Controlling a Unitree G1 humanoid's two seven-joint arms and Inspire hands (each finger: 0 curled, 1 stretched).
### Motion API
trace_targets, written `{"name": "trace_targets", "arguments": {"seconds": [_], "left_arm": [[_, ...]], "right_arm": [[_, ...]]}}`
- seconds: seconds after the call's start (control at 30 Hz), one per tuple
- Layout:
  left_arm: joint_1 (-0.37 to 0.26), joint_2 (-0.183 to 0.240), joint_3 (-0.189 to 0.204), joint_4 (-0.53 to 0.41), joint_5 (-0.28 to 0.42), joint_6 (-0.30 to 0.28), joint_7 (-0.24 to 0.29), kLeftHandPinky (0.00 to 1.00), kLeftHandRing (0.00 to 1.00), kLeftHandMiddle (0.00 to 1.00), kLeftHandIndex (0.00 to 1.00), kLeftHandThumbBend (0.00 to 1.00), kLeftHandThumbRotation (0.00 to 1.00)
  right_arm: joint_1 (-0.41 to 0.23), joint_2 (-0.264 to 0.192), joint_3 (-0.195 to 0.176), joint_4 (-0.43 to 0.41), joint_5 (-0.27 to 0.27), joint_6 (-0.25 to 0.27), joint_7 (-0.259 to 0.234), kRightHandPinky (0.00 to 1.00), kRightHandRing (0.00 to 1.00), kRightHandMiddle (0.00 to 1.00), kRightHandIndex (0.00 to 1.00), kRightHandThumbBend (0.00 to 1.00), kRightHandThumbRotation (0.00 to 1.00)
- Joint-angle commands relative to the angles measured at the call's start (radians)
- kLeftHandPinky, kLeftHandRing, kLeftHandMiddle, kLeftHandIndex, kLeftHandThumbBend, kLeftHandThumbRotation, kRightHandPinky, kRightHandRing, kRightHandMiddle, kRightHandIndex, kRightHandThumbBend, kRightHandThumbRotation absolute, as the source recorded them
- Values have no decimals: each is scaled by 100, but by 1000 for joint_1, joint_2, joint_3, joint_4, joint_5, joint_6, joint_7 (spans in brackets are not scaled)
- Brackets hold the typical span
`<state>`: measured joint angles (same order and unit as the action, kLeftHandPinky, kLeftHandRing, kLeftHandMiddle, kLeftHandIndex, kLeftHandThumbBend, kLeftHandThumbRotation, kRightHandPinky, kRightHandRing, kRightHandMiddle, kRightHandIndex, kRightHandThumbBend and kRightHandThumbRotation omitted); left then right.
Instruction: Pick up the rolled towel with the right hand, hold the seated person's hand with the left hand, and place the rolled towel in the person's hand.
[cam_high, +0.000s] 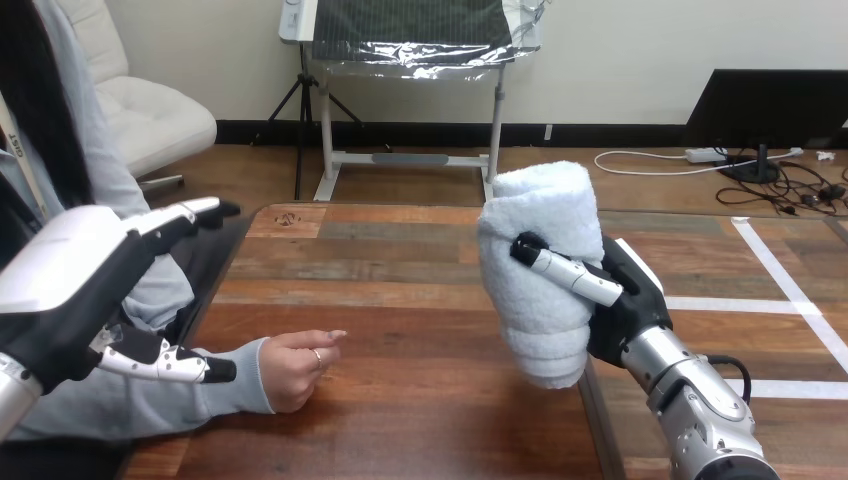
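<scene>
The right hand (622, 300) grips the upright rolled towel (540, 250) by the table's (400, 260) right edge, well apart from the person's hand (298, 368), whose wrist the straight-fingered left hand (75, 285) flanks.

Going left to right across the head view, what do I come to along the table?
The robot's left hand → person's hand → rolled towel → right hand, curled round the towel.

White rolled towel (540, 270), upright, gripped in my right hand (625, 300) above the counter (400, 300); person's hand (295, 370) loosely curled, resting on counter, left.
</scene>
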<state>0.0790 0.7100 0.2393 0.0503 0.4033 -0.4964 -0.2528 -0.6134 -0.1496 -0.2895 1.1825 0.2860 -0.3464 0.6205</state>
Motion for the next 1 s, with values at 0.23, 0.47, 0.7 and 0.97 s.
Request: {"name": "trace_targets", "arguments": {"seconds": [0.23, 0.47, 0.7, 0.97], "left_arm": [[-126, 43, -80, 123, 33, 9, -1, 71, 79, 81, 83, 100, 22], [-169, 62, -119, 206, 53, -34, 14, 69, 77, 80, 81, 100, 22], [-212, 79, -163, 296, 69, -85, 8, 68, 76, 79, 80, 100, 20], [-261, 86, -216, 399, 98, -129, 14, 67, 75, 78, 80, 100, 24]], "right_arm": [[-37, 7, -30, -116, 72, -2, 49, 22, 29, 40, 41, 59, 0], [-23, 4, -28, -168, 93, 25, 63, 22, 28, 38, 40, 60, 0], [5, 3, -21, -246, 108, 43, 71, 21, 27, 37, 40, 60, 0], [41, 7, -22, -343, 139, 81, 90, 19, 25, 35, 40, 60, 0]]}}
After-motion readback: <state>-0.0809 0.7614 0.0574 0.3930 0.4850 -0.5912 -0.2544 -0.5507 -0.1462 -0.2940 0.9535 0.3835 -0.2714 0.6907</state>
